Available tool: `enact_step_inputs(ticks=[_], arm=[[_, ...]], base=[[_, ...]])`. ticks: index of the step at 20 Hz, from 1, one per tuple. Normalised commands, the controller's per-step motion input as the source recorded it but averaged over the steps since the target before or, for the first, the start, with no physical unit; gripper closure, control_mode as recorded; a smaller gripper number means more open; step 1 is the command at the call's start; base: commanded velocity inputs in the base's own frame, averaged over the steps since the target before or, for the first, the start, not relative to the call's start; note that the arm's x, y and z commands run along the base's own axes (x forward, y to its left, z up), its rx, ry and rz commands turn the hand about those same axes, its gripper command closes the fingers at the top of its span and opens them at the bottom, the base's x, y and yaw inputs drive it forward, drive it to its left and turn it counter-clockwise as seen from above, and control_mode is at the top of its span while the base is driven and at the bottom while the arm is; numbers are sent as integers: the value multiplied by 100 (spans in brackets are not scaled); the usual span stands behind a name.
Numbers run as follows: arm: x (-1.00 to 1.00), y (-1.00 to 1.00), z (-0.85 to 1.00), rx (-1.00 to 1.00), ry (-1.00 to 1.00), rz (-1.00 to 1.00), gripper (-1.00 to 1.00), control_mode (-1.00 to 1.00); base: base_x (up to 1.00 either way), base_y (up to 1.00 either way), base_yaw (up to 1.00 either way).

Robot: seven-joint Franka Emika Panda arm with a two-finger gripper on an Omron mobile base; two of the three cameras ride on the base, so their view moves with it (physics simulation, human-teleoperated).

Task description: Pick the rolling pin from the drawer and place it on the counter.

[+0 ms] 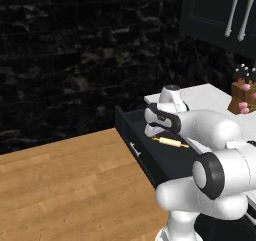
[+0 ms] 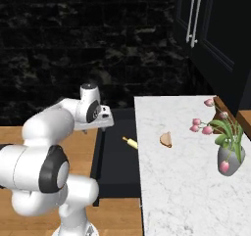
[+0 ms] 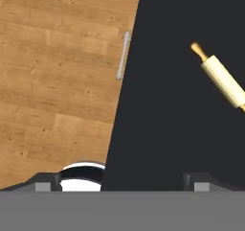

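Note:
The rolling pin (image 3: 220, 76) lies in the open black drawer (image 3: 167, 110), its cream barrel slanted and one tan handle pointing toward the drawer front. The same rolling pin (image 1: 170, 142) (image 2: 130, 142) rests near the counter side of the drawer (image 1: 165, 165) (image 2: 115, 166). My gripper (image 3: 122, 182) (image 1: 154, 131) (image 2: 90, 129) hangs open above the drawer's front edge, away from the pin and with nothing between its fingers. One fingertip (image 3: 45, 182) is over the wooden floor, the other over the dark drawer bottom. The white marble counter (image 2: 186, 191) (image 1: 205, 96) runs beside the drawer.
A brown bread piece (image 2: 166, 139) and a grey vase of pink tulips (image 2: 228, 156) stand on the counter. A knife block (image 1: 242, 97) sits at the back. Black wall cabinets (image 2: 211, 24) hang above. The drawer's silver handle (image 3: 123, 56) faces the wooden floor (image 3: 57, 81).

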Motion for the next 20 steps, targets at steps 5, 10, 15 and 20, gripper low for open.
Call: enact_step_inputs(ticks=[5, 10, 15, 20], arm=[[55, 1, -80, -1, 9, -2, -100, -100], [37, 23, -96, 0, 6, -2, -100, -100], [54, 8, -48, 0, 2, -1, -100, -100], [51, 4, -37, 0, 3, 0, -100, -100]], base=[[0, 0, 0], [0, 0, 0], [0, 0, 0], [0, 0, 0]])
